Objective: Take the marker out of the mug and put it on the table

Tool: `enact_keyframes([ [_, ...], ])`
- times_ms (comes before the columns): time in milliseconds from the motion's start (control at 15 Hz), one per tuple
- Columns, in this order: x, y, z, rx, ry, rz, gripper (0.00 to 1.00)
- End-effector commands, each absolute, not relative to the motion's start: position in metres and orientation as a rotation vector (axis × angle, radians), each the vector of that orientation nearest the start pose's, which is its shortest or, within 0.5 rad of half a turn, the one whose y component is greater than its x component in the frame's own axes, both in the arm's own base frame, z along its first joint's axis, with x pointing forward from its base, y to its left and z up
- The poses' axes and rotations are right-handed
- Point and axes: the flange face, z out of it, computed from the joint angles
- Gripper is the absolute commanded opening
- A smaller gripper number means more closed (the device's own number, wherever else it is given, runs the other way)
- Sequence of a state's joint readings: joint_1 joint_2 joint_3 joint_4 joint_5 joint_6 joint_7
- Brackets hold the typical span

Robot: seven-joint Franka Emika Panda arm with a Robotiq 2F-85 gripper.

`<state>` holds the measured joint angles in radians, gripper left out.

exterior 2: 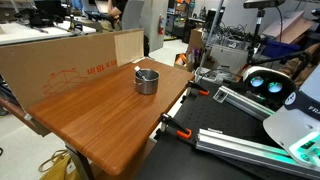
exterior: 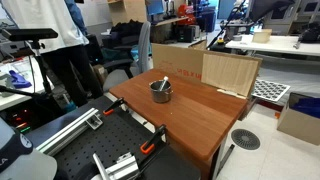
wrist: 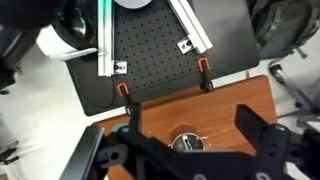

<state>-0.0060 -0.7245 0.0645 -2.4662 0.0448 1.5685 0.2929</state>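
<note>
The grey metal mug [exterior: 160,91] stands on the reddish-brown table [exterior: 200,118], toward its far side. It shows in both exterior views [exterior 2: 147,81]. The light-coloured marker [exterior: 165,81] leans inside the mug with one end above the rim. In the wrist view the mug [wrist: 176,137] lies straight below, partly hidden by the gripper body, with the marker [wrist: 188,142] across its dark inside. My gripper [wrist: 190,113] hangs high above the mug, open and empty, one finger on each side. The gripper is out of frame in both exterior views.
A pale plywood panel [exterior: 231,72] and a cardboard box [exterior: 176,60] stand along the table's back edge [exterior 2: 70,62]. A black perforated plate [wrist: 160,50] with metal rails adjoins the table, held by orange clamps [wrist: 124,90]. A person [exterior: 65,40] stands beyond.
</note>
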Motion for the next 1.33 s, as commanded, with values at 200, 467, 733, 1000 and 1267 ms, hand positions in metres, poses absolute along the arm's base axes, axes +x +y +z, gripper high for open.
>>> enact_keyframes([
  [200, 0.313, 0.026, 0.522, -3.13, 0.406, 0.265, 1.0],
  [467, 0.313, 0.026, 0.522, -3.13, 0.406, 0.264, 1.0],
  [733, 0.313, 0.026, 0.522, -3.13, 0.406, 0.264, 1.0],
  [1000, 0.323, 0.027, 0.514, -3.135, 0.417, 0.273, 1.0],
  [1267, 0.342, 0.028, 0.494, -3.149, 0.441, 0.265, 1.0],
])
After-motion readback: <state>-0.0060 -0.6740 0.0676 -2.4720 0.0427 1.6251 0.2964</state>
